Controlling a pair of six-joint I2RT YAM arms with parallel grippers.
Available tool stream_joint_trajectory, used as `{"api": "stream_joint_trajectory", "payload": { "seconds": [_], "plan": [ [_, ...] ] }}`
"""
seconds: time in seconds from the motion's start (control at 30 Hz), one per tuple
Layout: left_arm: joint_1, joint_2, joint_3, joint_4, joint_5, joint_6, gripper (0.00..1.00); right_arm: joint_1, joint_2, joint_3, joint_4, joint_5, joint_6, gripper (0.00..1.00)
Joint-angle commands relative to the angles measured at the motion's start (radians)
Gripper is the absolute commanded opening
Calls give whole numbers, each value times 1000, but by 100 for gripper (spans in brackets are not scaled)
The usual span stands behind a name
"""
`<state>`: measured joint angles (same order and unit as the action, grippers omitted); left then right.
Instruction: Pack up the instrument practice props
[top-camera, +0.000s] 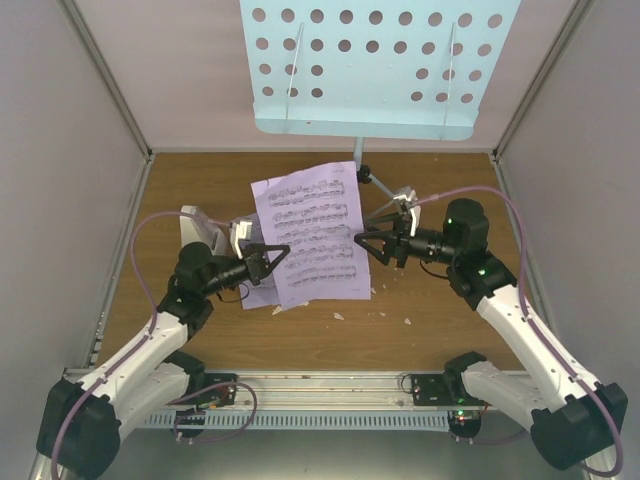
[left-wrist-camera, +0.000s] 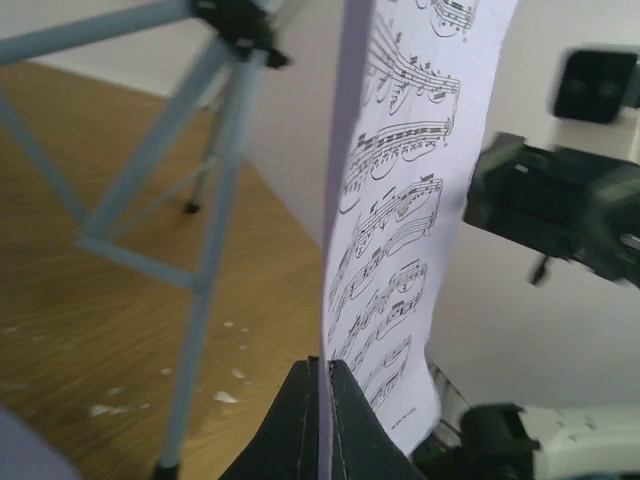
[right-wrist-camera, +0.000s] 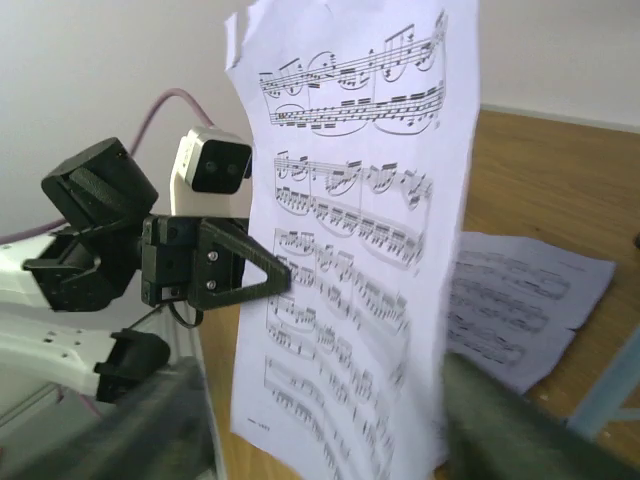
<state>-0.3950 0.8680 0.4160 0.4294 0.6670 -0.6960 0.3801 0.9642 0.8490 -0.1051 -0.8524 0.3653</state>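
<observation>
A lavender sheet-music page (top-camera: 310, 235) stands upright in mid-air between both arms. My left gripper (top-camera: 282, 255) is shut on its left edge; in the left wrist view the black jaws (left-wrist-camera: 322, 375) pinch the paper (left-wrist-camera: 400, 200) edge-on. My right gripper (top-camera: 362, 240) is at the page's right edge. In the right wrist view its blurred fingers (right-wrist-camera: 150, 420) stand wide apart, with the page (right-wrist-camera: 350, 250) loose between them. A second page (right-wrist-camera: 520, 300) lies flat on the table. The light-blue music stand (top-camera: 380, 65) rises at the back. The white metronome (top-camera: 205, 228) sits behind the left arm.
The stand's tripod legs (left-wrist-camera: 215, 170) stand on the wooden table (top-camera: 450, 330), just beyond the held page. White crumbs (top-camera: 340, 316) are scattered near the front. Grey walls close in the left, right and back sides.
</observation>
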Motion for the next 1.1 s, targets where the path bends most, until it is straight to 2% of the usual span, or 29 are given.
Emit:
{"api": "stream_joint_trajectory", "payload": {
  "seconds": [0.0,0.03,0.1,0.2,0.33,0.5,0.77,0.8,0.93,1.0,1.03,1.07],
  "plan": [
    [107,41,44,-170,-47,38,0,-6,-13,15,-59,142,-37,84],
    [143,56,49,-219,-47,43,0,-7,-17,13,-74,169,-43,91],
    [202,93,69,-326,-66,76,0,-7,-28,11,-96,222,-55,99],
    [249,151,102,-471,-130,158,0,-9,-44,3,-115,280,-63,100],
    [253,272,157,-572,-233,256,0,-10,-46,-4,-113,309,-64,100],
    [254,392,201,-589,-295,292,0,-11,-50,-1,-120,346,-65,100],
    [252,457,232,-615,-368,327,0,-13,-75,-11,-147,430,-75,100],
    [253,458,235,-616,-372,330,3,-11,-78,-14,-147,439,-78,100],
    [254,437,259,-631,-375,340,28,-13,-96,-3,-166,526,-89,100],
    [253,411,274,-636,-372,340,42,-16,-108,-1,-169,552,-91,100],
    [253,397,281,-641,-369,340,53,-20,-112,-1,-172,561,-91,100],
    [252,381,290,-647,-365,339,57,-26,-113,-1,-174,570,-87,100]
  ]
}}
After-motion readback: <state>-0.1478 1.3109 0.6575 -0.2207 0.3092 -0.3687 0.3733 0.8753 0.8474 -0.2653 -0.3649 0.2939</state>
